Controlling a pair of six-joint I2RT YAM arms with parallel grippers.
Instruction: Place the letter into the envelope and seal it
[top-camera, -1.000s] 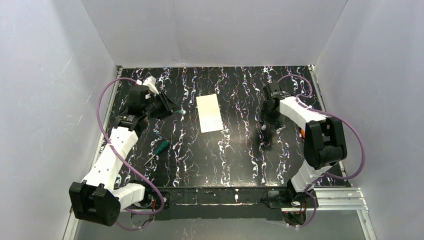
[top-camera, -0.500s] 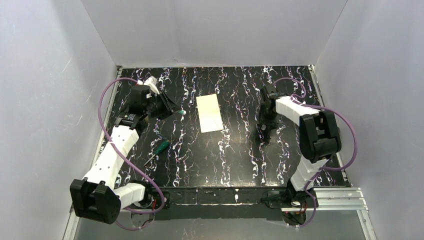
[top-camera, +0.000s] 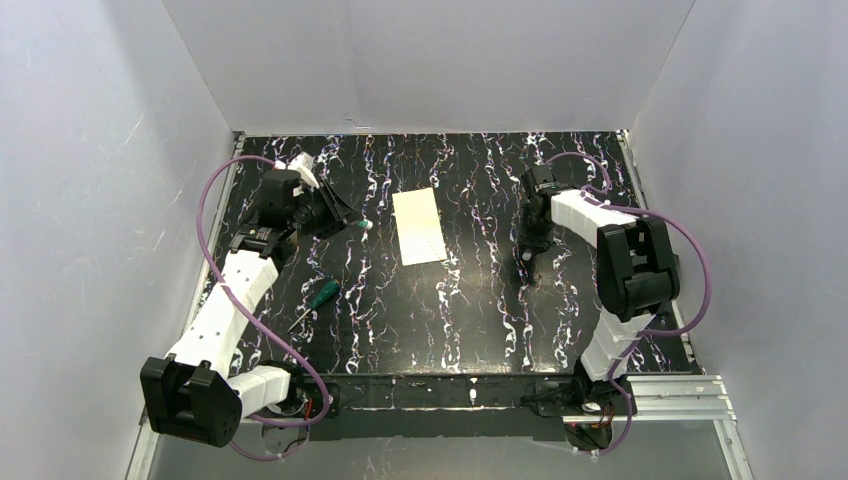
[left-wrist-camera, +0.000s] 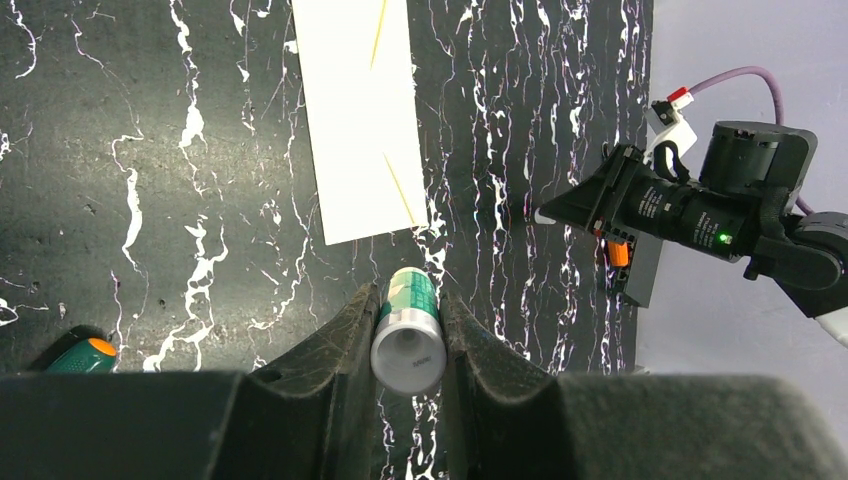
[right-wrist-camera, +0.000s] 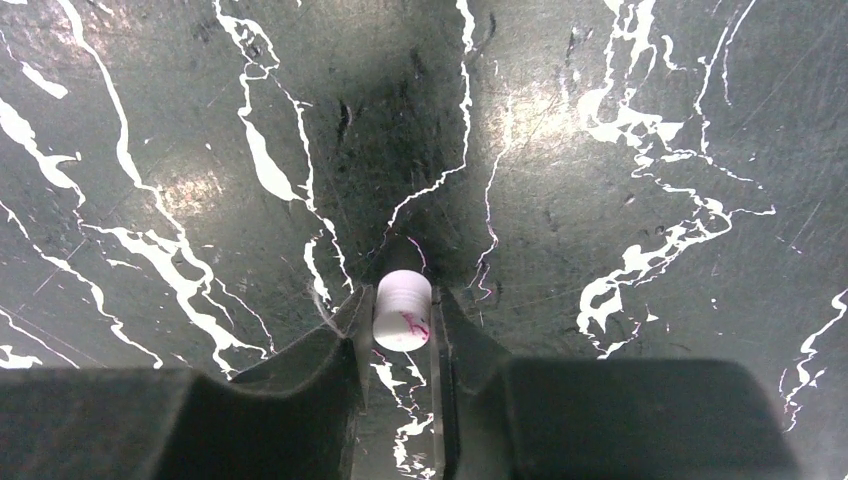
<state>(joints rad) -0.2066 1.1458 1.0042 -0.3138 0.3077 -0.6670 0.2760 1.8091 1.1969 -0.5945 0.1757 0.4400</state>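
Observation:
The white envelope (top-camera: 418, 227) lies flat at the middle of the table as a plain rectangle, with no flap sticking out. It also shows in the left wrist view (left-wrist-camera: 358, 120), marked by thin yellow lines. The tan letter is not in view. My left gripper (top-camera: 352, 221) is left of the envelope, shut on a green and white glue stick (left-wrist-camera: 409, 335) that points at the envelope's near edge. My right gripper (top-camera: 526, 254) is right of the envelope, low over the table, shut on a small white cap (right-wrist-camera: 402, 312).
A green-handled screwdriver (top-camera: 318, 297) lies on the black marbled table (top-camera: 450, 310) near my left arm, and shows at the left wrist view's lower left (left-wrist-camera: 85, 354). White walls close in the table at the back and both sides.
My right arm's elbow has swung left and a little back, while its gripper stays low at nearly the same spot. The left arm and the envelope have not moved.

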